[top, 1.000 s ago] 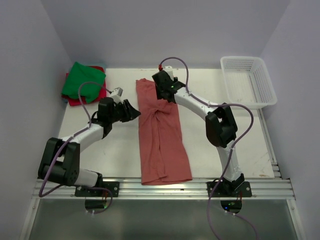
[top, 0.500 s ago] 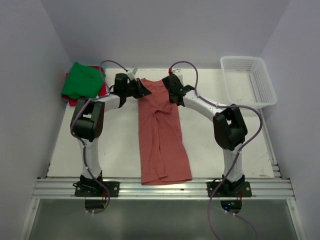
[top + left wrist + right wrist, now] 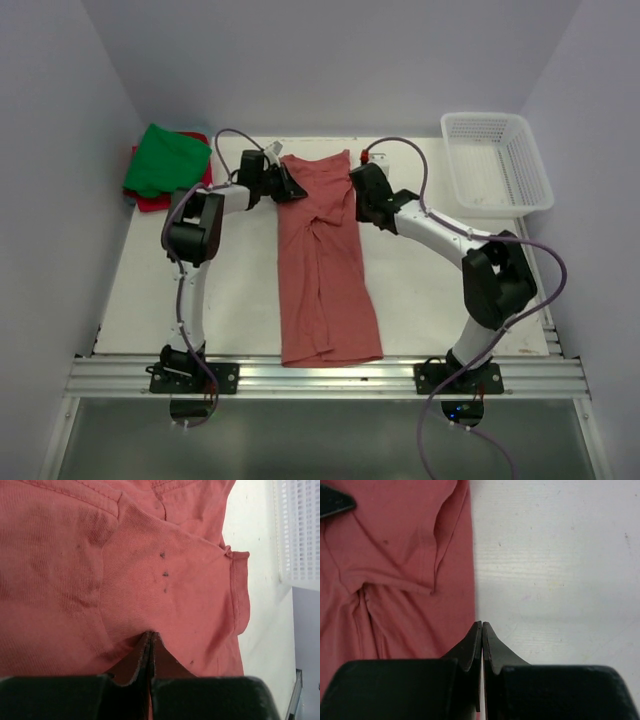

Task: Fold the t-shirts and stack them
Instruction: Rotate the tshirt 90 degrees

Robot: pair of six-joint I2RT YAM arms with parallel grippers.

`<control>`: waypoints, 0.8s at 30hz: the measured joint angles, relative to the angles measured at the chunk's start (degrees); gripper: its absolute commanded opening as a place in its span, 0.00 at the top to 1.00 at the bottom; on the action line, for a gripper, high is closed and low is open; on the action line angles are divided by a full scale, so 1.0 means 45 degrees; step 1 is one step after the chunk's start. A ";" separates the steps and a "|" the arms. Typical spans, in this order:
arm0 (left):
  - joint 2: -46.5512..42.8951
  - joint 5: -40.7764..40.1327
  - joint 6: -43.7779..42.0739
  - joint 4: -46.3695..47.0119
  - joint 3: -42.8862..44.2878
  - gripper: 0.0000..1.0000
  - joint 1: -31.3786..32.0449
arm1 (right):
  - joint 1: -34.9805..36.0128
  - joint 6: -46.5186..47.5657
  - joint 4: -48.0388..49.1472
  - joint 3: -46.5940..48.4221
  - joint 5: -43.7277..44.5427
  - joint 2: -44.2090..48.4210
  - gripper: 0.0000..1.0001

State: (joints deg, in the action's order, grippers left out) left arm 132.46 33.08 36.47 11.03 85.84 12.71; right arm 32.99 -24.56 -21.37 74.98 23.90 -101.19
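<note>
A faded brick-red t-shirt (image 3: 325, 270) lies folded into a long strip down the middle of the table. My left gripper (image 3: 293, 186) sits at its far left corner, shut on the cloth, which puckers toward the fingertips (image 3: 150, 634) on the brick-red t-shirt (image 3: 150, 555). At the right edge near the far end, my right gripper (image 3: 356, 206) is shut on nothing; its fingertips (image 3: 481, 626) meet in the air above where the brick-red t-shirt (image 3: 395, 555) borders bare table. A folded bright green t-shirt (image 3: 165, 160) rests on a red-pink t-shirt (image 3: 150, 201) at the far left corner.
A white mesh basket (image 3: 497, 162) stands at the far right corner, and its wall (image 3: 300, 530) shows past the shirt in the left wrist view. White tabletop (image 3: 440, 290) flanks the shirt on both sides. Walls close in left and right.
The left arm swung from the table's left side to the shirt's far left corner. The right gripper shifted from over the shirt to its right edge. Both grippers went from open to shut.
</note>
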 measured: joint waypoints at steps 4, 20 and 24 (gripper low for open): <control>0.1287 0.0403 0.0287 0.0068 0.1860 1.00 -0.0053 | 0.0000 -0.0214 0.0393 -0.0991 -0.0510 0.1214 1.00; -0.2093 0.1865 0.3079 0.5989 -0.3827 0.05 -0.0801 | 0.0000 0.0083 0.2132 -0.5629 -0.1647 0.5406 0.40; -0.7155 0.1268 0.2322 0.5926 -0.7427 0.00 -0.0699 | 0.0024 0.0131 0.2229 -0.6339 -0.2370 0.6698 0.27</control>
State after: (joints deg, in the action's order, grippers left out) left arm 100.27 38.79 46.92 37.69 52.42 9.56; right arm 33.10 -23.97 -11.33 46.46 13.23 -71.05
